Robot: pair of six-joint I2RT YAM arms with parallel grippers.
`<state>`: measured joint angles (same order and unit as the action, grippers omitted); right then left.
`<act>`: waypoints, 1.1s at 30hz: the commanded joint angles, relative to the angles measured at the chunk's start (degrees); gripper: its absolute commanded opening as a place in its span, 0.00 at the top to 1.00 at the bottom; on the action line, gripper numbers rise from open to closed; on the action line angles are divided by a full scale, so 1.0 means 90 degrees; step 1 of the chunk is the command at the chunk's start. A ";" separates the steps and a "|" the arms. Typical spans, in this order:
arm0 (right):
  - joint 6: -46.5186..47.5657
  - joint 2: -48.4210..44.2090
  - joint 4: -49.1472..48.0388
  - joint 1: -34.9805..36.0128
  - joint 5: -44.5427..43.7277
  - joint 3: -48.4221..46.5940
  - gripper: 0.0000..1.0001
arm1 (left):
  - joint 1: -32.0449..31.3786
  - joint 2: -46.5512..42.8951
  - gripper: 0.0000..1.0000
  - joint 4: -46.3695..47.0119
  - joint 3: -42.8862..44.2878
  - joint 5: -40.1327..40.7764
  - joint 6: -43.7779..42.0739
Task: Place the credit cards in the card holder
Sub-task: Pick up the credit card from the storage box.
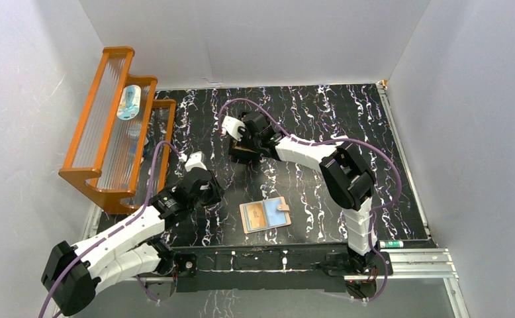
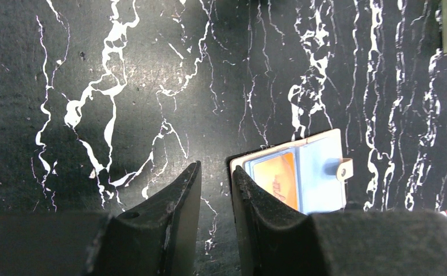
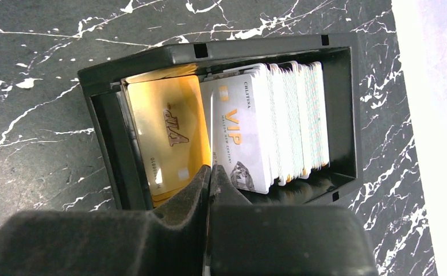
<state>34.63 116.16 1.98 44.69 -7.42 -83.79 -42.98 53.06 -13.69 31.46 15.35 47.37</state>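
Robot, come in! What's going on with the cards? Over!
Left fingers apart, empty, by the wallet. Right fingers closed at the cards in the black tray. Wallet open, nothing blocking.

Lab cell: white walls (image 1: 255, 40), marbled table (image 1: 321, 112)

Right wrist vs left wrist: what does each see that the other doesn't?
Right wrist only: black tray packed with credit cards, right hand closed at their edge; whether a card is pinched can't be told. Left wrist only: card holder lying open, an orange card in its sleeve, left hand slightly open with nothing between its fingers. Both: the black marbled table.
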 commanded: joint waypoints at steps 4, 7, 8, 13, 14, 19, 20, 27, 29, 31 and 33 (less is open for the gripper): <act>-0.0382 -0.0519 0.0377 -0.0018 0.0445 -0.0381 0.95 | -0.0030 -0.0354 0.73 -0.0018 0.0099 0.0037 0.0047; -0.0604 -0.0633 0.0427 -0.0014 0.0539 -0.0411 1.00 | -0.0029 -0.0293 0.73 -0.0115 0.0193 -0.0026 0.0080; -0.0721 -0.0693 0.0456 -0.0021 0.0570 -0.0421 1.00 | -0.0029 -0.0255 0.73 -0.0160 0.0229 -0.0040 0.0110; -0.1402 -0.0960 0.0584 -0.0045 0.0610 -0.0464 1.00 | -0.0021 -0.0195 0.73 -0.0116 0.0329 -0.0545 0.0253; -0.1594 -0.1042 0.0556 -0.0078 0.0681 -0.0431 1.00 | -0.0019 -0.0174 0.72 -0.0017 0.0345 -0.0760 0.0237; -0.2902 -0.1526 0.0437 -0.0127 0.1376 -0.0227 1.00 | -0.0019 -0.0090 0.68 0.0129 0.0644 -0.1335 0.0403; -0.3243 -0.1654 0.0447 -0.0131 0.1435 -0.0176 1.00 | -0.0019 -0.0099 0.67 0.0134 0.0737 -0.1407 0.0416; -0.5852 -0.3411 -0.0194 -0.0179 0.1987 0.1289 1.00 | -0.0009 -0.0354 0.59 0.0408 0.1195 -0.1901 0.0477; -0.6596 -0.4054 -0.0908 -0.0174 0.2323 0.2107 1.00 | -0.0001 -0.0520 0.57 0.0594 0.1197 -0.1984 0.0559; -0.7372 -0.4636 -0.1670 -0.0174 0.2706 0.2871 1.00 | 0.0009 -0.0723 0.53 0.0815 0.1153 -0.2030 0.0675; -0.8101 -0.5122 -0.2426 -0.0173 0.3014 0.3573 1.00 | 0.0017 -0.0923 0.51 0.1007 0.1097 -0.2059 0.0775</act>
<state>-20.32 77.28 -3.70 43.13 11.70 -60.82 -42.98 48.69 -9.21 40.27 -0.71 52.40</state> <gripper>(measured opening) 0.011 0.471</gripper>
